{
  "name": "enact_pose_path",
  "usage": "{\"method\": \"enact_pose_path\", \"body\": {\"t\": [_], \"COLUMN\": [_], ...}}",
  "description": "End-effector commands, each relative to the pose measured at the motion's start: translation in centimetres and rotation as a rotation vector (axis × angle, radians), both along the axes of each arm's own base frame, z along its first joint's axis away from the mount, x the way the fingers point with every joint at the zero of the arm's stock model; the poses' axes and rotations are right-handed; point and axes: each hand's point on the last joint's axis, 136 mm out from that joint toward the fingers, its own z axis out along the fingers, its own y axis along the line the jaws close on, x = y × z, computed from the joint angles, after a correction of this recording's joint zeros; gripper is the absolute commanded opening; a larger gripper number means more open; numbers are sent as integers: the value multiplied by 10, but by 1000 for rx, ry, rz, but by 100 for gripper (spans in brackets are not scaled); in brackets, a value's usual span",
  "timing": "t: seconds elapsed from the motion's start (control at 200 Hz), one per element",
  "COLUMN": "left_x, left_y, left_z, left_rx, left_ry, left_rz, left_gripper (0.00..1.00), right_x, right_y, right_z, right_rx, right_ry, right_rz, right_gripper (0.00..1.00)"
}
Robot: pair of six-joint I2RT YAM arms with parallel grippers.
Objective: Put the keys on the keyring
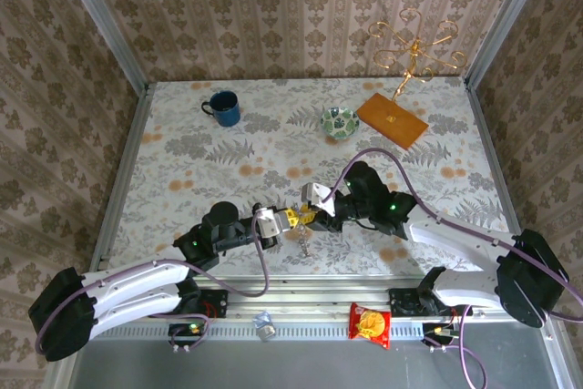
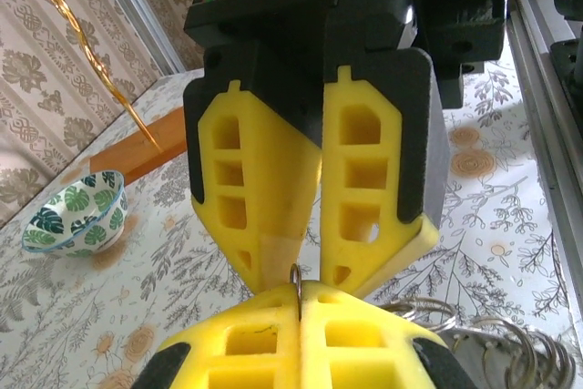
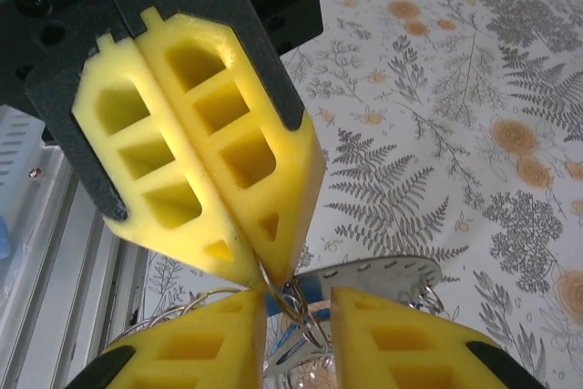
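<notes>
My left gripper [image 1: 290, 218] [image 2: 301, 291] is shut on a thin metal wire ring [image 2: 297, 280], the keyring, held on edge between its yellow pads. My right gripper [image 1: 315, 216] [image 3: 299, 302] faces it tip to tip, and its jaws stand apart on either side of the ring. In the right wrist view the keys hang in that gap: a blue head [image 3: 314, 291] and a silvery blade [image 3: 383, 272]. More wire loops [image 2: 496, 343] dangle beside them. From above, the bunch [image 1: 303, 241] hangs under the two grippers.
A blue mug [image 1: 223, 108] stands at the back left. A green patterned bowl [image 1: 339, 121] [image 2: 77, 211] and a gold wire stand on an orange wooden base [image 1: 392, 119] stand at the back right. A red snack packet [image 1: 370, 324] lies on the front rail.
</notes>
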Motion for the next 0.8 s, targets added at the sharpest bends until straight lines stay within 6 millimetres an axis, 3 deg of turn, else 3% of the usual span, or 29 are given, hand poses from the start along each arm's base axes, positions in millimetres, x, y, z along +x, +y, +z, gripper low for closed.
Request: {"method": "enact_pose_path", "body": {"t": [0.0,0.175,0.255,0.305,0.375,0.615,0.795], "left_x": [-4,-2,2,3,4,8,7], "left_y": [-3,-1,1,1,2,-3,-5], "left_z": [13,9,4,1,-4,-5,-2], "left_rx": [-68,-65,-49,-27,9,51,77], "left_ry": [-5,9,16,21,28,23,5], "left_rz": [-19,2,25,35,38,35,18], "left_gripper": [0,0,0,10,14,16,16], "right_x": [0,0,-1,-3,-5,-15,-20], "right_y": [9,11,8,6,4,4,2], "right_z": [4,12,13,12,10,12,7], "right_rx": [37,68,67,51,10,-94,-272], "right_ry": [6,-10,-17,-20,-12,-16,-76], "right_rz": [30,44,46,54,71,158,238], "right_gripper": [21,0,0,0,0,0,0]}}
